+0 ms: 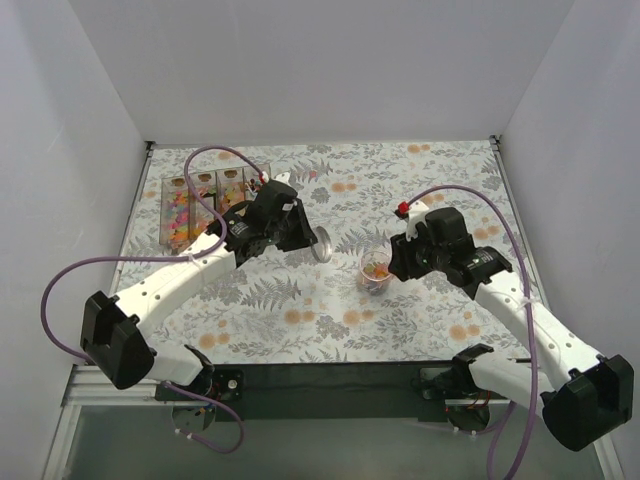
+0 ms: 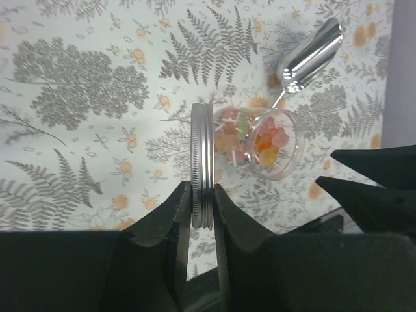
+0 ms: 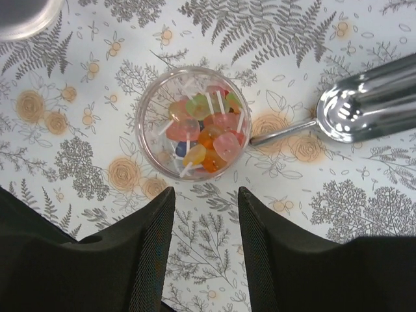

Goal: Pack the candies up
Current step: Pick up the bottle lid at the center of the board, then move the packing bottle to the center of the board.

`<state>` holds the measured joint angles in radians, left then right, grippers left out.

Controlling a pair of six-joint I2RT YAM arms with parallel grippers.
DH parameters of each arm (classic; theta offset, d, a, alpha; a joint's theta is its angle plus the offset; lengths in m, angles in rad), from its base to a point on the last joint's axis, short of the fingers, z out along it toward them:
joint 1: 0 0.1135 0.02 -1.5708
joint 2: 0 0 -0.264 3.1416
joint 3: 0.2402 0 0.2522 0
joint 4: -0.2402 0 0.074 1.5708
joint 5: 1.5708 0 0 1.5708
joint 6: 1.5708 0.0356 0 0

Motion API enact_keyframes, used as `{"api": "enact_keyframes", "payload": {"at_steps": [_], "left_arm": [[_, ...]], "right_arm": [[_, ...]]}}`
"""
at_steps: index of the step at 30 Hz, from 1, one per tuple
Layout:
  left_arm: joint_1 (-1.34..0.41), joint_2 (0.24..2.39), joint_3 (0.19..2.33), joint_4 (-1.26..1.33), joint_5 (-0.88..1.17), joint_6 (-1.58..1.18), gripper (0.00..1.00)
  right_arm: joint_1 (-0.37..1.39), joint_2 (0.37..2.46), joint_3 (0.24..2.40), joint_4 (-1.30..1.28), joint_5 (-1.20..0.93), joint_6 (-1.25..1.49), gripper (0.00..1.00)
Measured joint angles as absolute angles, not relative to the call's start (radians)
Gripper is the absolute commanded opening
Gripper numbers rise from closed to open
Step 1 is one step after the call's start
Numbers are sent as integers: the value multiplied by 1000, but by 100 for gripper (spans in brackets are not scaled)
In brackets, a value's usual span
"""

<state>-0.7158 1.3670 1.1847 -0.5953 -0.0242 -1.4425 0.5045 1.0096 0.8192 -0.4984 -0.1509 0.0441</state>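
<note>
Two grippers are seen above a floral tablecloth (image 1: 270, 300). A metal lid (image 2: 202, 156) is clamped between the fingers of the left gripper (image 2: 201, 195), stood on edge with its faces pinched from both sides. The lid is held off the cloth, near the jar (image 3: 144, 123) but apart from it, on the jar's left in the top view. The jar is stood upright on the tablecloth near the middle of the table, uncapped. Candies (image 3: 201, 133) in orange, pink, green, yellow and blue are seen inside it, with thin white stick-like bits showing among them. More candies are seen in clear bins (image 1: 215, 180) at the far left of the table, well apart from the jar. The right gripper (image 3: 205, 195) is positioned just beside the jar with its jaws spread fairly wide and nothing gripped. Its fingertips are aimed at the jar but are not touching it. A shiny scoop (image 3: 364, 107) is laid on the cloth just right of the jar in the right wrist view, with its thin handle pointed at the jar wall. Whether handle and jar are touching cannot be told.
</note>
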Motion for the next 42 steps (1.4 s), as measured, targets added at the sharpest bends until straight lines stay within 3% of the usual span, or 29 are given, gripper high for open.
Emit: {"api": "enact_keyframes", "payload": {"at_steps": [11, 21, 34, 42], "left_arm": [[-716, 1387, 1267, -629, -137, -1203, 0], [-716, 1387, 1279, -602, -126, -1053, 0], [-771, 1485, 1322, -572, -158, -854, 0], [-841, 1632, 1444, -577, -353, -747, 0]], "right_arm": [[472, 1131, 767, -517, -231, 72, 42], [472, 1309, 745, -305, -399, 108, 38], [532, 1481, 846, -71, -482, 143, 42], [482, 1297, 715, -51, -404, 204, 52]]}}
